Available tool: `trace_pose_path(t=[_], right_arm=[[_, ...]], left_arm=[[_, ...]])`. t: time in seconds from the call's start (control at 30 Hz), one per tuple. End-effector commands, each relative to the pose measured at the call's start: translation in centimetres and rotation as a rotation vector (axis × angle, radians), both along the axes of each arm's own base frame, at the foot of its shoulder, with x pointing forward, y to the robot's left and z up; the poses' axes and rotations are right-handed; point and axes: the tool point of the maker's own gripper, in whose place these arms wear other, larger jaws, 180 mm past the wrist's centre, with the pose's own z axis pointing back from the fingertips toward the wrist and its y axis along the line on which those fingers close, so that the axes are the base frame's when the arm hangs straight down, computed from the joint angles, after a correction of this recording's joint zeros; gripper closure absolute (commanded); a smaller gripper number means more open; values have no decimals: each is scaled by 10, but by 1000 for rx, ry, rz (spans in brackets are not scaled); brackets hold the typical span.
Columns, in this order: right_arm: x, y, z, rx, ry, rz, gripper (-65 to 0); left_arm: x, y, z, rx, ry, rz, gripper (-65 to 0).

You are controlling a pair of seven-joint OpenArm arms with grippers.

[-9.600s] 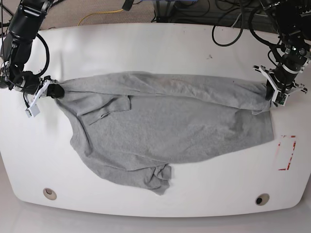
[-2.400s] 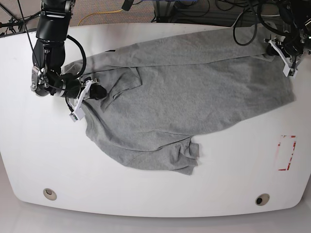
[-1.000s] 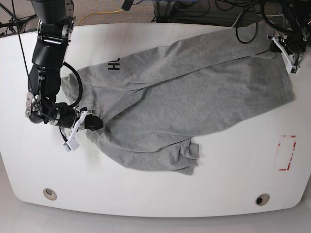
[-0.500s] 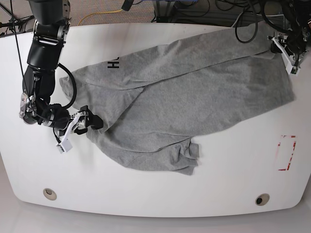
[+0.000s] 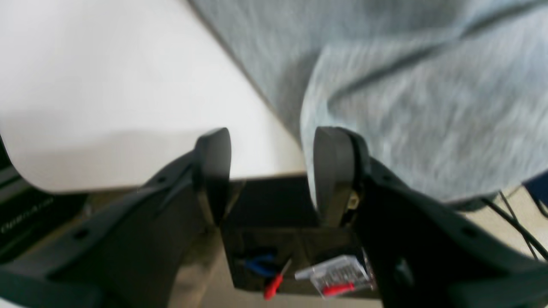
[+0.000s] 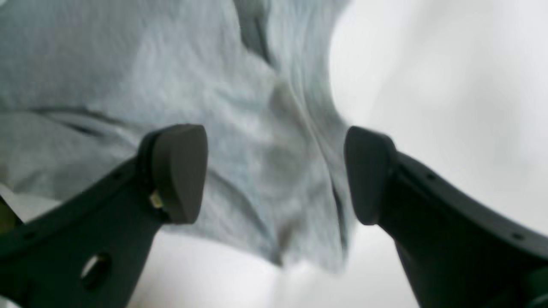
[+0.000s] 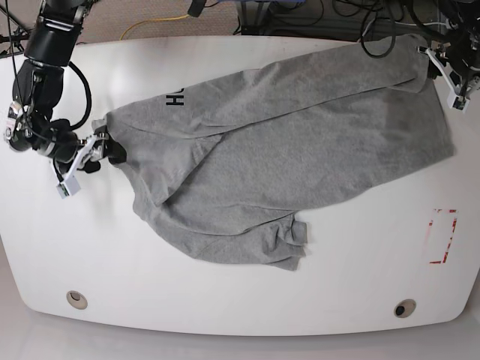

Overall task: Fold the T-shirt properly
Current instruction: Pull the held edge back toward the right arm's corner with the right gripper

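The grey T-shirt (image 7: pixel 300 150) lies spread and rumpled across the white table (image 7: pixel 240 300), with black letters (image 7: pixel 175 97) showing near its left part. My right gripper (image 7: pixel 101 156) is at the shirt's left edge, jaws wide open. In the right wrist view the gripper (image 6: pixel 274 171) frames loose shirt cloth (image 6: pixel 239 107) lying on the table, with nothing pinched. My left gripper (image 7: pixel 448 79) sits at the shirt's far right corner. In the left wrist view the gripper (image 5: pixel 272 171) has its fingers apart, bare table between them, and the shirt (image 5: pixel 406 107) lies past one finger (image 5: pixel 334 171).
A red rectangle mark (image 7: pixel 442 236) is on the table at the right. Two round holes (image 7: pixel 76 299) (image 7: pixel 405 308) sit near the front edge. Cables (image 7: pixel 360 30) and a yellow cord (image 7: pixel 154 24) lie beyond the far edge.
My right gripper has opened, let go of the shirt's left edge and moved a short way at the same height. The left arm has moved farther, rising slightly, and its gripper has partly opened.
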Motion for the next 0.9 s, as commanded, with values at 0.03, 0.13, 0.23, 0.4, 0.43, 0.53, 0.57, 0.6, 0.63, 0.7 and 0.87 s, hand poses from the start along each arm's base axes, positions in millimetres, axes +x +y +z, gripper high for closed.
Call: trace_pose_path(t=[0.03, 0.13, 0.23, 0.4, 0.43, 0.53, 0.57, 0.6, 0.63, 0.7, 0.87], right_arm=[[-5, -21, 8, -32, -20, -35, -468], [-15, -31, -3, -86, 12, -50, -468], [-22, -39, -15, -146, 37, -63, -468], [-32, -31, -32, -149, 75, -66, -468], [-32, -29, -33, -146, 74, -66, -468], [-32, -19, -37, -123, 78, -62, -466], [-32, -16, -39, -115, 78, -62, -466], [-32, -14, -39, -110, 78, -62, -466], [-33, -13, -40, -109, 80, -62, -465], [-34, -7, -43, -93, 82, -62, -447], [-34, -3, -44, -82, 82, -61, -236]], left_arm=[[3, 11, 13, 33, -36, 5, -287], [-1, 29, 23, 61, -64, 68, -289], [-5, 43, 33, 83, -91, 116, -290], [0, 48, 46, 49, -161, 146, -292], [0, 48, 47, 45, -168, 147, -292], [-9, 48, 46, 39, -143, 132, -292], [-13, 47, 45, 33, -132, 128, -292], [-17, 45, 43, 23, -125, 126, -292], [-17, 44, 43, 16, -127, 124, -292], [-22, 40, 38, -1, -116, 132, -292], [-30, 31, 29, -31, -105, 154, -292]])
